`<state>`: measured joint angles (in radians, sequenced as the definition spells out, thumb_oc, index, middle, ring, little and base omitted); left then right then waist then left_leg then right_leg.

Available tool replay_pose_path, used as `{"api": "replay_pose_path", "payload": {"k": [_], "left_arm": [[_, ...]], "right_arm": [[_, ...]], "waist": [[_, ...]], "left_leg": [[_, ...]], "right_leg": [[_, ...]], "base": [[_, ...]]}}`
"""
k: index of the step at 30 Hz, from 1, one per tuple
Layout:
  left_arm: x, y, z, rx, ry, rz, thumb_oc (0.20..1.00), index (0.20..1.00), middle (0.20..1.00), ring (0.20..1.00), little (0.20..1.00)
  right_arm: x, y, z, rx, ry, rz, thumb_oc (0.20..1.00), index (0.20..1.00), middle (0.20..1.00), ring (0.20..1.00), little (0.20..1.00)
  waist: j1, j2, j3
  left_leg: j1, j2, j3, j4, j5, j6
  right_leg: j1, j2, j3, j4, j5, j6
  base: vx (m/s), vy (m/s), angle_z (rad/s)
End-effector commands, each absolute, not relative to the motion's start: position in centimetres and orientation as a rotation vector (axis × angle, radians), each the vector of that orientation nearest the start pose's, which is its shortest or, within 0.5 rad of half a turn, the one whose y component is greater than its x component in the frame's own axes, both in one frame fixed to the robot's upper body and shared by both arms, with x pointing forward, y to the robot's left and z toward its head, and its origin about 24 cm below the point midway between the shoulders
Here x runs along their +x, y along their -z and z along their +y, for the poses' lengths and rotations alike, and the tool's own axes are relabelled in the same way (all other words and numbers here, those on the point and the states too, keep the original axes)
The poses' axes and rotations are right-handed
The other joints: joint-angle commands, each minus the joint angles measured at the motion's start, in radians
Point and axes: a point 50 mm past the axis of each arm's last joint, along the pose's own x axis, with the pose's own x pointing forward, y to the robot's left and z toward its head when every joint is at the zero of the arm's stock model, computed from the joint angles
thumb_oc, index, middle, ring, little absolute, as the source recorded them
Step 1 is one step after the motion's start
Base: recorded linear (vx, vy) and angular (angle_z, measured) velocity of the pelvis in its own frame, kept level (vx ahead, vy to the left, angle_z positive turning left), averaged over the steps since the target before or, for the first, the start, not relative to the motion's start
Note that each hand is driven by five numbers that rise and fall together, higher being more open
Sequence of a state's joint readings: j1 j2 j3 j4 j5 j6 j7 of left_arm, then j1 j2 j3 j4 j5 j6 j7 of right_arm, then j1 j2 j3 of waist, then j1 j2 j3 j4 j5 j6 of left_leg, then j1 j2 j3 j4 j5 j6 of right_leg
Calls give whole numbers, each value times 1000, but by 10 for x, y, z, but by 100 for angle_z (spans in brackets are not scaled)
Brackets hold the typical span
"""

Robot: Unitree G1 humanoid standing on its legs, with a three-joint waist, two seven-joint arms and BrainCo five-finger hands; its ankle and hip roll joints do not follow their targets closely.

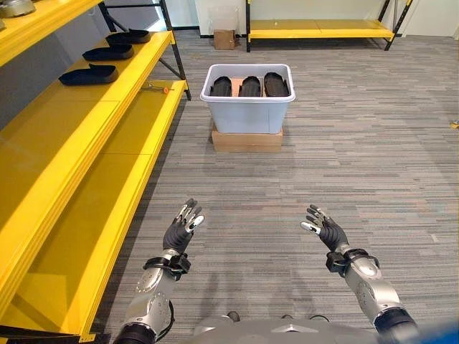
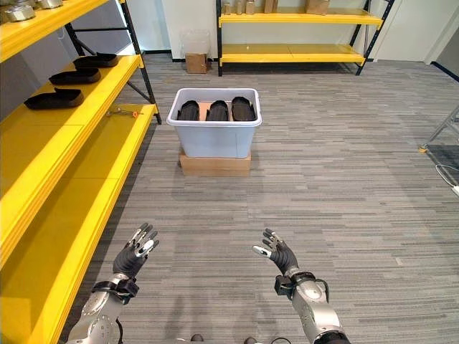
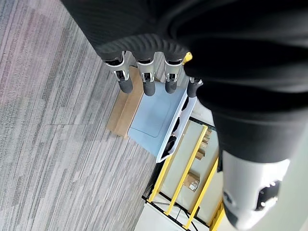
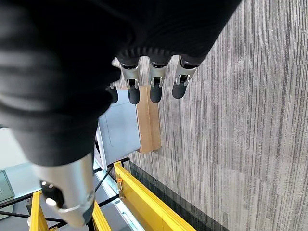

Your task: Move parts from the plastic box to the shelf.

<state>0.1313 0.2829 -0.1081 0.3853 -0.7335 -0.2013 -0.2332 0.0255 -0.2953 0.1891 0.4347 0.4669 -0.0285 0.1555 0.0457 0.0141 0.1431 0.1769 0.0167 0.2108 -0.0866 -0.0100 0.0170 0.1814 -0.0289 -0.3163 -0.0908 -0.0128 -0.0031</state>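
You stood on grey striped carpet; a second yellow rack lined the pale far wall, a small cardboard box beside it.

No text, label or number can be read on the plastic box, shelf or parts.

White plastic box: upright, open top, sits on a flat brown board on the carpet, a short gap away from the shelf's end post. Holds three black parts side by side, lying flat. Yellow shelf, robot's left: three more black parts lie in a row on its middle level, spaced apart.
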Motion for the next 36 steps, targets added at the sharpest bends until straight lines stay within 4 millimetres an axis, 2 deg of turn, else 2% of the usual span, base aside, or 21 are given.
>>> {"api": "replay_pose_path", "payload": {"k": [1,36], "left_arm": [[216,28,208,-397,84,179,1000,1000,1000,1000,1000],[211,36,209,-441,73,219,1000,1000,1000,1000,1000]], "right_arm": [[235,38,-184,144,-193,353,1000,1000,1000,1000,1000],[232,38,-185,143,-218,357,1000,1000,1000,1000,1000]], "waist": [[6,-31,-19],[0,-36,-12]], "left_leg": [[-20,80,31,17,26,-75],[-19,81,36,17,24,-73]], "right_leg": [[4,-116,-15,9,62,106],[1,-117,-12,13,59,109]], "base": [[0,0,0],[0,1,0]]}}
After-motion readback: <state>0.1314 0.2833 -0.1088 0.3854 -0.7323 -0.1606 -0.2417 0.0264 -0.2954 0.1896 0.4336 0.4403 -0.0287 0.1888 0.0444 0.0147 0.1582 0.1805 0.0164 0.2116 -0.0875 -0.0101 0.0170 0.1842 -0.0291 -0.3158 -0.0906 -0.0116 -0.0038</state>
